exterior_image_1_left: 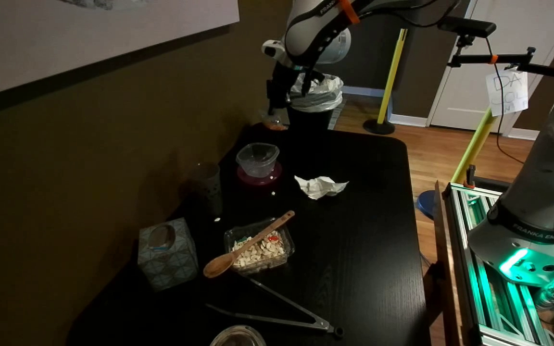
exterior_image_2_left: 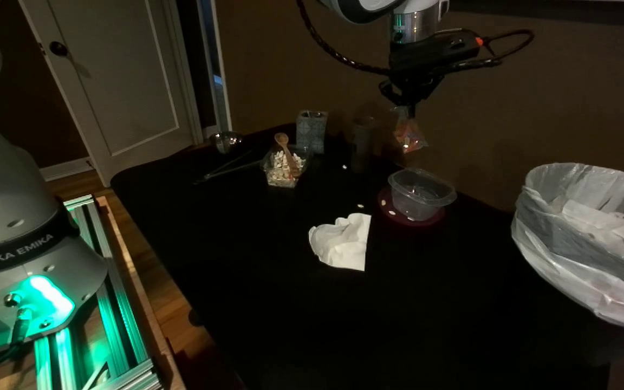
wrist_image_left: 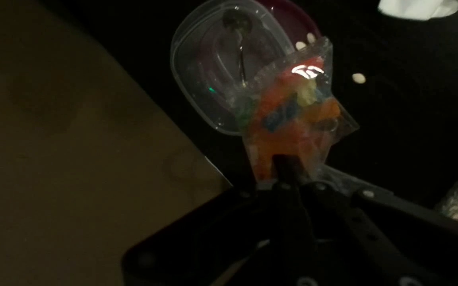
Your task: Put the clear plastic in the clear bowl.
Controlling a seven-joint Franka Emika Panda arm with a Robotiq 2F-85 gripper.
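The gripper (wrist_image_left: 288,169) pinches one end of the clear bag (exterior_image_2_left: 409,132) with coloured pieces (wrist_image_left: 280,115) inside; in an exterior view the bag hangs beneath it, long axis roughly upright. Lower down, apart from the bag, sits the clear bowl (exterior_image_2_left: 416,205), mouth upward. In the wrist view the bag crosses only the bowl's near edge; most of the bowl lies beyond, toward the picture's left. So the coming move probably calls for a slight shift that way, then lowering and letting go; dropped here, the bag might catch the rim. Under the bowl, a dark red plate (wrist_image_left: 294,18) rests on the tabletop (exterior_image_2_left: 268,244).
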